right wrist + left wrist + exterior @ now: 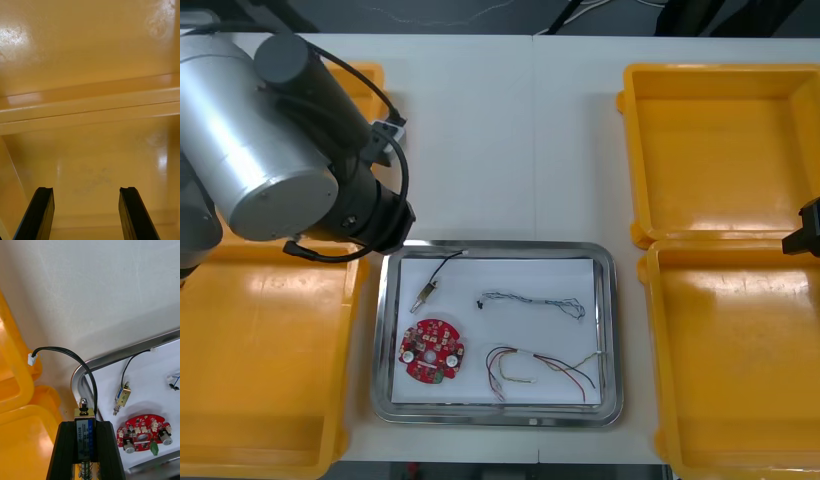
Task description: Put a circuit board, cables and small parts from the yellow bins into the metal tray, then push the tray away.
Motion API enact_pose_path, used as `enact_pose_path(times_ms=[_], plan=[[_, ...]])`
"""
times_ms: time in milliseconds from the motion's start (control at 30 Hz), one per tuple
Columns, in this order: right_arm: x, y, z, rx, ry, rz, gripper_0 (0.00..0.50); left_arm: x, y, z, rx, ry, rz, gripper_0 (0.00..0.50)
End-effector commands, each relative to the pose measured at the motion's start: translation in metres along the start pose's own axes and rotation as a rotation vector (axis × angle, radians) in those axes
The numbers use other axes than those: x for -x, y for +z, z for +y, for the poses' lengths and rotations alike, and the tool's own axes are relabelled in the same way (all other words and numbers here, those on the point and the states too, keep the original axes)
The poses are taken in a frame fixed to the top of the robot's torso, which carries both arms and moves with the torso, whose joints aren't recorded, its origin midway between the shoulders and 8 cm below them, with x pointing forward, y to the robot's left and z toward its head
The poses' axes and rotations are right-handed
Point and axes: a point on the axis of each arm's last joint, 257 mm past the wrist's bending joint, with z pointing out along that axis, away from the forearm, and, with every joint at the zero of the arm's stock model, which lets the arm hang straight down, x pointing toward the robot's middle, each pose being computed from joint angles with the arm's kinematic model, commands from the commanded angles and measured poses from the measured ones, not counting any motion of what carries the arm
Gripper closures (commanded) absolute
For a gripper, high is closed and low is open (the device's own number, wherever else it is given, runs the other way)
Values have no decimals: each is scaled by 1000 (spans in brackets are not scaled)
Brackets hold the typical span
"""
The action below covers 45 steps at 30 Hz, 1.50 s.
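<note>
1. Your left gripper (85, 424) is clamped on a small metal part (84, 429), with one finger on each flat side of the body. The part's black cable (71, 352) arcs out past the fingertips and ends in a white plug (32, 359).
2. In the front view the left arm sits at about 10 o'clock from the tray (380, 330). The held part hangs roughly over the rim at that corner, not yet over the white inside.
3. The tray holds four things:
   - The circuit board (432, 349) lies between 8 and 9 o'clock.
   - A second metal part (425, 297), with its own black lead, lies at 10 o'clock.
   - The blue and white cable (535, 300) lies toward 2 o'clock.
   - The red and yellow cable (540, 365) lies at 5 o'clock.
4. The held part is probably rigid and dense for its size, and its smooth metal sides could slip or twist between the fingers. Keep your hold on the body, never on the lead.
5. The cable is light and floppy, so it will likely trail behind, and the plug could catch on the rim.
6. Aim for the bare white patch near 12 o'clock, apart from the board, which looks like the most fragile thing there.
7. Your right gripper (86, 189) is spread wide and empty. It waits over the bare floor of the yellow bins (720, 160) at the table's 3 o'clock.
</note>
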Motion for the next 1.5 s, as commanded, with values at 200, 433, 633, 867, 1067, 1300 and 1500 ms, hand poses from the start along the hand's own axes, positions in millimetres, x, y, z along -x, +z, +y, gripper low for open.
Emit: enact_pose_path(times_ms=[200,433,633,867,1067,1300,1500], plan=[[5,-16,-12,-32,-22,-35,0,-4,12,-44,-46,-59,-40,500],[6,-16,-12,-31,-24,-36,0,-9,23,-58,-63,-53,-60,500],[5,-15,-12,-30,-24,-34,0,-12,34,-69,-86,-53,-89,500],[6,-17,-11,-30,-26,-39,0,-21,41,-74,-91,-53,-119,500],[6,-17,-11,-30,-24,-39,0,-30,46,-73,-81,-48,-127,500],[6,-17,-11,-30,-26,-39,0,-32,51,-80,-85,-49,-146,500],[7,-17,-12,-33,-25,-40,0,-30,51,-91,-100,-60,-157,500]])
